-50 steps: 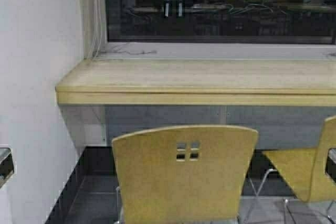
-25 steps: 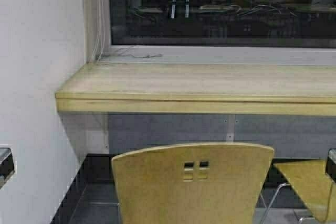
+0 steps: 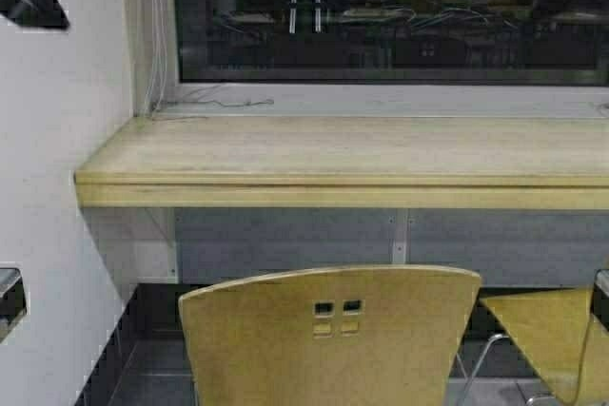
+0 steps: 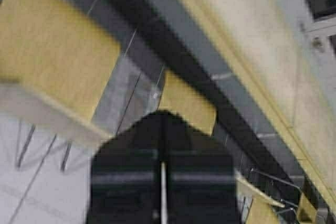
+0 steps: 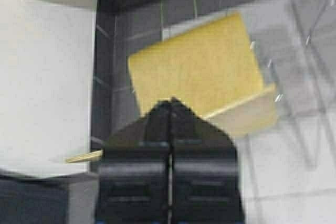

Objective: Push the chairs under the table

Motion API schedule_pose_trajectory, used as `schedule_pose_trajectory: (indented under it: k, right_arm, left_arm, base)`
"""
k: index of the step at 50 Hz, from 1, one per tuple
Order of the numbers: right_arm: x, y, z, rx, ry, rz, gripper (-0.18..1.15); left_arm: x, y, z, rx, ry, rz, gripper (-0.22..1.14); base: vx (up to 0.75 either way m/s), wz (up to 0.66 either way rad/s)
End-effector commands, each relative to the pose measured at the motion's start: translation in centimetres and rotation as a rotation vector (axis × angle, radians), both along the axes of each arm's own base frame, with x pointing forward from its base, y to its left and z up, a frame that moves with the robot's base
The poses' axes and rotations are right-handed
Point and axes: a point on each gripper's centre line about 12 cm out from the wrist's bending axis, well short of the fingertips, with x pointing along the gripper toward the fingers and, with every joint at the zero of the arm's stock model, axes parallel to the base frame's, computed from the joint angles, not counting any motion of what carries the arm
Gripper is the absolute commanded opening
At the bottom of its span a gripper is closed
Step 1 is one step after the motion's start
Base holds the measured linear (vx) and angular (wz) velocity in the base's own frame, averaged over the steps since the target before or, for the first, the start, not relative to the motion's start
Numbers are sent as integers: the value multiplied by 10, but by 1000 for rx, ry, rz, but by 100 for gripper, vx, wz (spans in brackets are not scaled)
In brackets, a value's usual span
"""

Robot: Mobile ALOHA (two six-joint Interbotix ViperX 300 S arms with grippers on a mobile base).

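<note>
No readable brand, label or writing anywhere in your views. Left pincer [image 4: 161,129]: black ribbed fingers slightly apart, nothing between them; right pincer [image 5: 170,116]: same kind of fingers, tips pressed together with just a thin seam, holding nothing. Neither touches a chair. Ahead of the right pincer's tips, just beyond them, you have the near chair [image 3: 331,335]: mustard-yellow moulded shell, smooth matte surface, curved backrest with four small square cutouts near the top edge; in the right wrist view [image 5: 197,72] its squarish seat shows from above, with thin chrome tube legs beside it. Past the left pincer's tips, more yellow chair panels sit along the bench line. Second chair [image 3: 552,335] is off to the right of the near one, apart from it, only seat and part of the frame in your high view. The bench [image 3: 343,154] lies beyond both pincers, past the near chair: long narrow pale-wood top with faint grain, rounded yellowish front edge, grey panel [image 3: 295,244] underneath. The near chair's backrest stands clear in front of the bench edge, not under it. Floor is grey tile [image 5: 294,182]; white wall [image 3: 57,168] at left, dark window [image 3: 381,16] above the bench.
</note>
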Motion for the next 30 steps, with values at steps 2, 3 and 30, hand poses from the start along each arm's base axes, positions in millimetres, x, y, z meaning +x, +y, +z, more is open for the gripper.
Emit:
schedule_pose_trajectory:
  k: [2,3,30]
  right_arm:
    - [36,11,-11,65,36,-42,12]
    - [40,12,-16,64,53,-42,14]
    - [97,38,-107,296,426,-285,99]
  left_arm:
    - [19,-5,-13,1,86,14,44]
    - [21,-5,-16,4,97,15,46]
    - [78,-71,-89,-19,281,82,92]
  base:
    - [0,0]
    - [0,0]
    - [0,0]
